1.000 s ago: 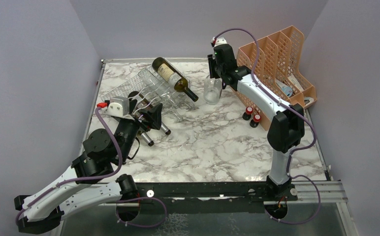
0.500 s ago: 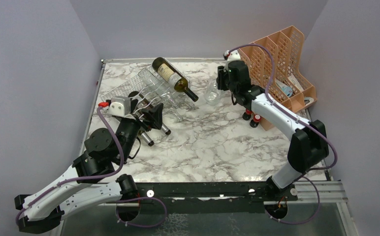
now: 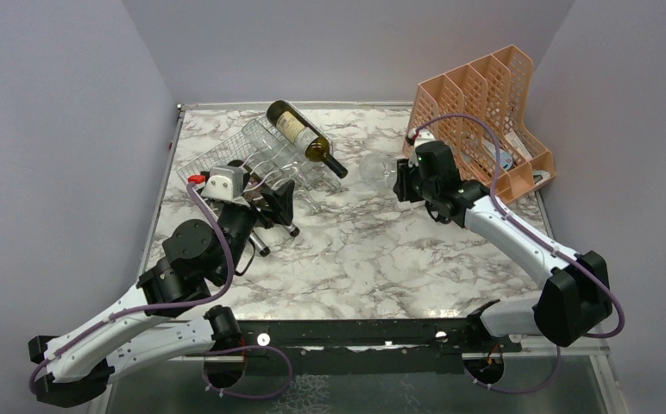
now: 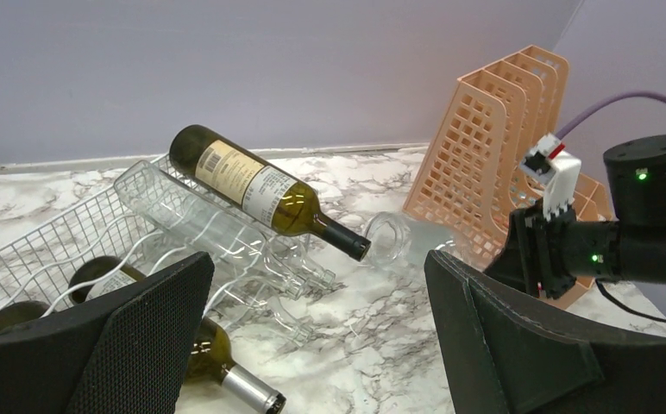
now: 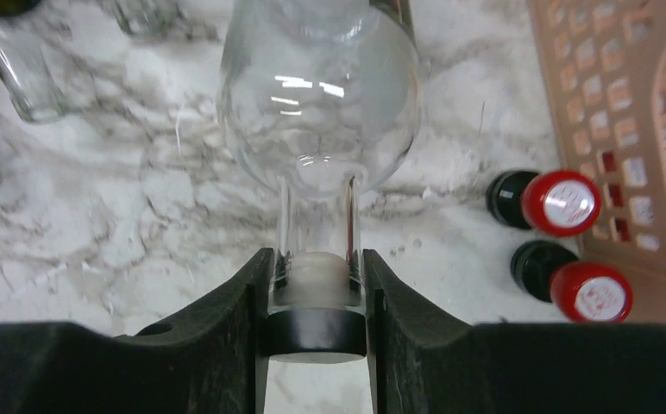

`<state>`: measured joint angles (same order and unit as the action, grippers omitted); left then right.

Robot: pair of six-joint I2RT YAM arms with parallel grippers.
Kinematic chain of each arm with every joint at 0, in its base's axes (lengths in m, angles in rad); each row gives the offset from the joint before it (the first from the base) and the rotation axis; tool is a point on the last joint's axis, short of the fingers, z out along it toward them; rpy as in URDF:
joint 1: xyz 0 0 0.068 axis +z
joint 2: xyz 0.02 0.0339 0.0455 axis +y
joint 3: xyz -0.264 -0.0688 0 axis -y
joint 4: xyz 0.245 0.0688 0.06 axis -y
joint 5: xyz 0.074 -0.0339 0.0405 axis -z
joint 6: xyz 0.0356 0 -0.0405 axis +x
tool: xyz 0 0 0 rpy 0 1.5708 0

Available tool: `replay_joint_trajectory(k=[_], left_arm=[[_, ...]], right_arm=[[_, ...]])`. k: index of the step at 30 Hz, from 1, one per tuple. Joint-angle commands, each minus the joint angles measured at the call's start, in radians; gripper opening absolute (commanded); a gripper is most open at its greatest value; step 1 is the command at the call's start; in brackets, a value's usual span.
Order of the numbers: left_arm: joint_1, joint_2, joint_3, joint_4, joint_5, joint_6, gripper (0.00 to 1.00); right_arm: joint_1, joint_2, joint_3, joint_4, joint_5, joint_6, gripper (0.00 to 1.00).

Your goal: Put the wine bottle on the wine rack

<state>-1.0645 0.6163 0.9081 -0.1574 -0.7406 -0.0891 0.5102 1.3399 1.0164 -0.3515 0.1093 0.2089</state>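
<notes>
My right gripper [image 5: 317, 269] is shut on the stoppered neck of a clear glass wine bottle [image 5: 317, 103]. The bottle [image 3: 376, 169] is tipped on its side just above the marble, base toward the rack, with my right gripper [image 3: 404, 179] to its right. The white wire wine rack [image 3: 219, 155] stands at the back left. It carries a dark green bottle [image 3: 299, 134] on top, clear bottles [image 4: 196, 216] and green bottles [image 4: 209, 362] lower down. My left gripper [image 3: 271, 200] hangs open in front of the rack, with nothing between its fingers [image 4: 144, 341].
A peach-orange perforated file holder [image 3: 485, 99] stands at the back right, close behind my right arm. Two small red-capped bottles [image 5: 562, 203] stand on the marble at its foot. Purple walls close in the left, back and right sides.
My right arm has swung forward and down, tipping the clear bottle from upright onto its side. My left gripper has shifted slightly right and toward the rack, still open.
</notes>
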Motion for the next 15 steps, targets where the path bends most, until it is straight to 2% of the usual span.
replay_joint_trajectory(k=[1, 8, 15], left_arm=[[-0.003, 0.006, -0.011, 0.044, 0.031, 0.001, 0.99], [-0.003, 0.018, -0.014, 0.040, 0.041, -0.009, 0.99], [-0.003, 0.022, -0.016, 0.041, 0.045, -0.009, 0.99]], right_arm=[[-0.001, -0.026, -0.037, -0.140, -0.122, 0.029, 0.01], [-0.001, -0.011, -0.084, -0.106, -0.148, 0.037, 0.01], [0.000, 0.087, -0.111, -0.060, -0.182, 0.046, 0.01]])
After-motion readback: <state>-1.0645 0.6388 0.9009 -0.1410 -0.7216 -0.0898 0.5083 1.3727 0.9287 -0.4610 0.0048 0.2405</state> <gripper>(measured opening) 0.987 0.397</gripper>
